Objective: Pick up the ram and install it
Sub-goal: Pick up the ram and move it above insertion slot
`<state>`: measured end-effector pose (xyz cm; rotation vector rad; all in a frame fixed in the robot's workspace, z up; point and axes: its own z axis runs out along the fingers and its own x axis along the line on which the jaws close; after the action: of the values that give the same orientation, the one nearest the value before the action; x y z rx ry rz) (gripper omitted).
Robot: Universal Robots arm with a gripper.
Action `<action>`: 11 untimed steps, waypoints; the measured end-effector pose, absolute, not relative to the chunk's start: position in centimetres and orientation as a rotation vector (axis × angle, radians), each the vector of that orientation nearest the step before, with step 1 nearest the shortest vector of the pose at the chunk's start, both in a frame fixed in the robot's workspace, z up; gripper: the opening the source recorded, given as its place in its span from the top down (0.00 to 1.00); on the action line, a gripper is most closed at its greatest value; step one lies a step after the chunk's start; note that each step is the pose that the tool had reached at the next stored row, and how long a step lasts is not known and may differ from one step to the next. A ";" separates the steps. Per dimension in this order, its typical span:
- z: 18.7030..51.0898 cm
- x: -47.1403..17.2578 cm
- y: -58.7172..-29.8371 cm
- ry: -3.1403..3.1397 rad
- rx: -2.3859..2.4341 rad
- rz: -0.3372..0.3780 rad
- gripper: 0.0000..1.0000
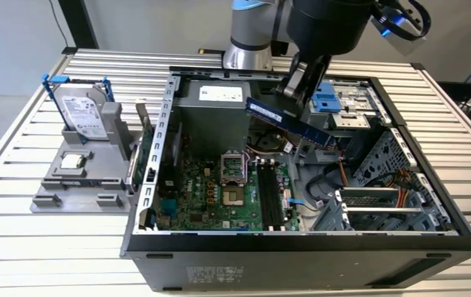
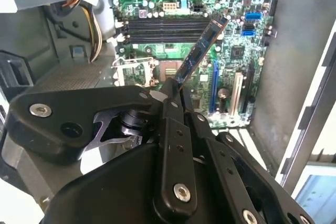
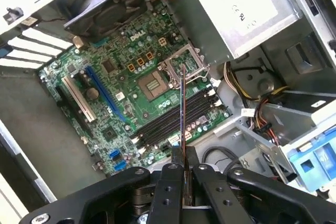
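The ram (image 1: 289, 122) is a long dark-blue stick held tilted in the air over the open computer case (image 1: 301, 247), above the motherboard (image 1: 210, 204). My gripper (image 1: 294, 99) is shut on it and reaches down from the back of the case. In the second wrist view the ram (image 2: 199, 51) sticks out from my black fingers (image 2: 171, 109) toward the empty black memory slots (image 2: 163, 27). The first wrist view shows the ram (image 3: 182, 108) edge-on, crossing over the memory slots (image 3: 168, 121), with my gripper (image 3: 184, 157) clamped around its middle.
At the exterior view's left, a grey fixture (image 1: 78, 185) carries a silver hard drive (image 1: 82, 114) with blue brackets and a small square CPU chip (image 1: 72, 162). Inside the case are the power supply (image 1: 210, 111), the CPU socket (image 1: 233, 170), cables and a drive cage (image 1: 375, 204).
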<state>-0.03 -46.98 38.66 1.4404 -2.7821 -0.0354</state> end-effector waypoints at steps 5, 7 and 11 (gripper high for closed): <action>38.6 0.0 -47.0 -2.829 1.349 -0.036 1.00; 38.6 0.0 -47.0 -2.844 1.316 -0.036 1.00; 38.6 0.0 -47.0 -2.876 1.248 -0.036 1.00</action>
<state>-0.02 -46.98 38.64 1.2477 -2.8755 -0.0363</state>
